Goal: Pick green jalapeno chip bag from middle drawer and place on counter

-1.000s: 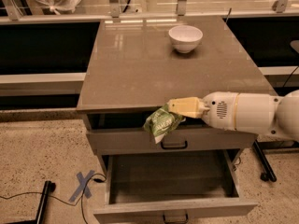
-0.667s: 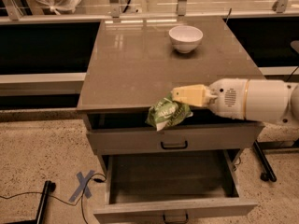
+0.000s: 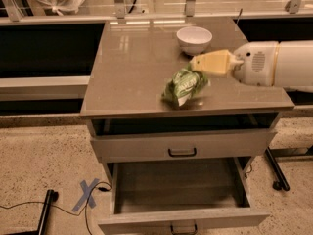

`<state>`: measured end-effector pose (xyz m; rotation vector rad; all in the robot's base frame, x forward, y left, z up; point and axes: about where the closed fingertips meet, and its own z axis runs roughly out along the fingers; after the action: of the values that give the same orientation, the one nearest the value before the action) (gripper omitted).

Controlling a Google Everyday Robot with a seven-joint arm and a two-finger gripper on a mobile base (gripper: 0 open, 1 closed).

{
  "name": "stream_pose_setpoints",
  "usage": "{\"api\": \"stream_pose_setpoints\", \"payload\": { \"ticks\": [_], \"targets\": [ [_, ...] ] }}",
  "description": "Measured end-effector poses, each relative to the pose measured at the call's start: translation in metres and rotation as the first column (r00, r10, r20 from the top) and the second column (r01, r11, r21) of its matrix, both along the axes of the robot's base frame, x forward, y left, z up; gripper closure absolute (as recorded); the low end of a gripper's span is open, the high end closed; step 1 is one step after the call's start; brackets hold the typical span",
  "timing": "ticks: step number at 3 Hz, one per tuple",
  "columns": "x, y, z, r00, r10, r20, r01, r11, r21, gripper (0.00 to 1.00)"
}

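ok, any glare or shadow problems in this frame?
Camera view: warm yellow cast overall. Glare streaks sit on the counter toward its back left. The gap just under the counter is near-black shadow. The hand, over the counter's right side and shut on the green jalapeno chip bag, is evenly lit, with no glare on either.

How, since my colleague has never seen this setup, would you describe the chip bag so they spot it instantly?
Find the large grey-brown counter. Over its front right part, the yellow-fingered gripper reaches in from the right, holding the green jalapeno chip bag by its top. It is the only crumpled, glossy green thing there; the white bowl behind it is smooth and round.
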<state>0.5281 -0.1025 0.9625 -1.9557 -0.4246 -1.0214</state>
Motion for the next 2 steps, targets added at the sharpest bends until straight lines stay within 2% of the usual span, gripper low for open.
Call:
{"api": "stream_pose_setpoints", "payload": {
  "ticks": [2],
  "targets": [
    [0.061, -0.012, 0.05, 0.9989, 0.005, 0.046, -0.005, 1.0, 0.0, 1.0]
  ]
}}
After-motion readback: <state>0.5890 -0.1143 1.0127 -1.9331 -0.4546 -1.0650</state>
